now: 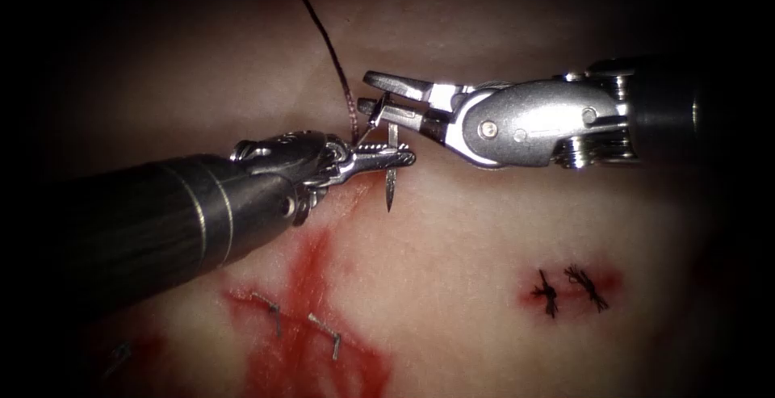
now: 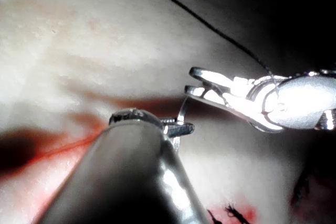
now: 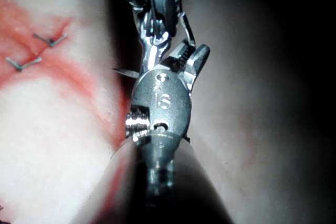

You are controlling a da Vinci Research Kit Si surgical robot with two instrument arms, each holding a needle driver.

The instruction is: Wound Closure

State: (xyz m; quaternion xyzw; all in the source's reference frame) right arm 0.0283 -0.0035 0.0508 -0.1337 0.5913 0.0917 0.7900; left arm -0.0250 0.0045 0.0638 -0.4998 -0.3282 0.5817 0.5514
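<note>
My left tool comes in from the lower left with its jaws shut on the curved needle, gripping it near mid-curve. The needle stands almost upright above the tissue, its point down and free of the tissue. My right tool reaches in from the right with open jaws; the lower jaw lies against the needle's upper end. Dark thread runs from the needle's upper end up and away to the left. The left wrist view shows the same: left tool, needle, right tool open.
Two dark knotted stitches sit in a red spot at the lower right. Red fluid spreads at the lower left around two short metal clips. A dark crease crosses the tissue behind the left tool.
</note>
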